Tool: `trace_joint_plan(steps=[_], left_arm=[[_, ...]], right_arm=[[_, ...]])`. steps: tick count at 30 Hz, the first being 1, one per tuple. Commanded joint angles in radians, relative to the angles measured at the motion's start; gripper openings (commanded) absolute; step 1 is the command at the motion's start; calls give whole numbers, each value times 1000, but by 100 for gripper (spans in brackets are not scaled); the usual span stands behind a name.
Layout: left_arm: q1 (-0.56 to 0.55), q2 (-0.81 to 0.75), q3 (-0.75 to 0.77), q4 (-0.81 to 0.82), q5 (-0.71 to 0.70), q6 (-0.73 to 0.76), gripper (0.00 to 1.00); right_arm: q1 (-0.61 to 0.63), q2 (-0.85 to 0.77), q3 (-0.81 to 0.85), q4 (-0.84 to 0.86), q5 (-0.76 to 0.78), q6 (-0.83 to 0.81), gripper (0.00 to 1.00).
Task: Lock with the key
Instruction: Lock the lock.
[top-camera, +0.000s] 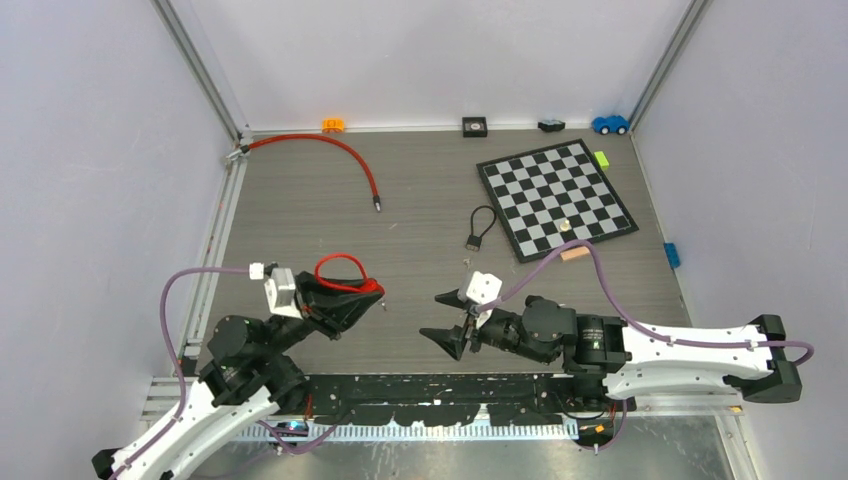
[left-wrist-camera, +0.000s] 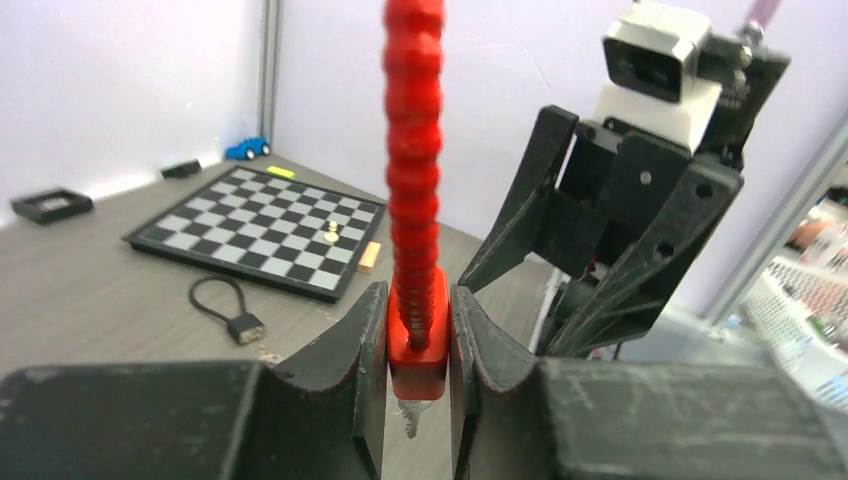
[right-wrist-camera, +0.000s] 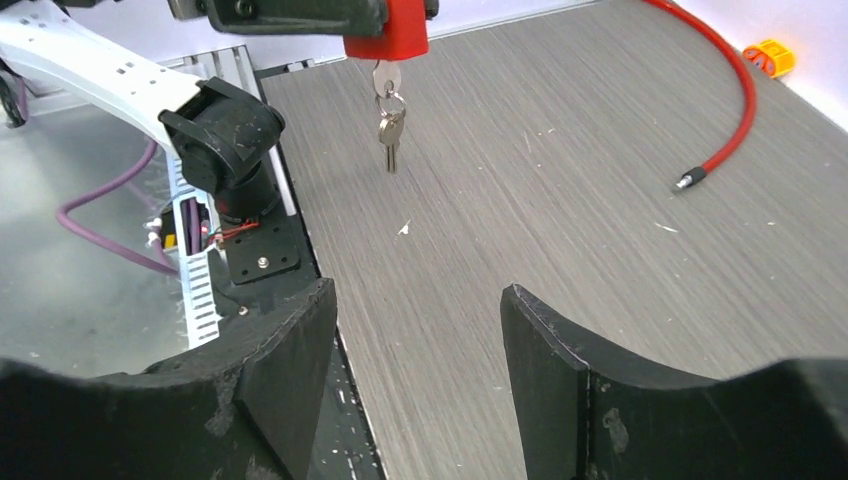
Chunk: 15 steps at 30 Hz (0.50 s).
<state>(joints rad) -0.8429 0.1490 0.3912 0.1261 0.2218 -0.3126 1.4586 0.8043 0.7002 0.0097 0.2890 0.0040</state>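
Right pincer is part open and empty, high over the bench. Left pincer is clamped on the red lock body, cable loop rising above it. Key sits in the lock's underside, long axis vertical, spare key dangling off its ring. It lies near, to the left of the right pincer, straight ahead of its jaws and higher. My read: right arm does the turning.

The red cable lock is cut off at the top edge; its key hangs in plain view below the left gripper.
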Motion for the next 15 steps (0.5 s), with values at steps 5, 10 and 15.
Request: trace_joint_plan(steps=[5, 10, 15], left_arm=[[4, 107, 112, 108, -125, -345, 0], [4, 163, 84, 317, -1, -377, 0], [4, 218, 28, 540, 96, -418, 0]], right_arm=[[3, -26, -29, 223, 8, -163, 65], [3, -15, -53, 396, -33, -177, 63], [2, -15, -93, 561, -111, -148, 58]])
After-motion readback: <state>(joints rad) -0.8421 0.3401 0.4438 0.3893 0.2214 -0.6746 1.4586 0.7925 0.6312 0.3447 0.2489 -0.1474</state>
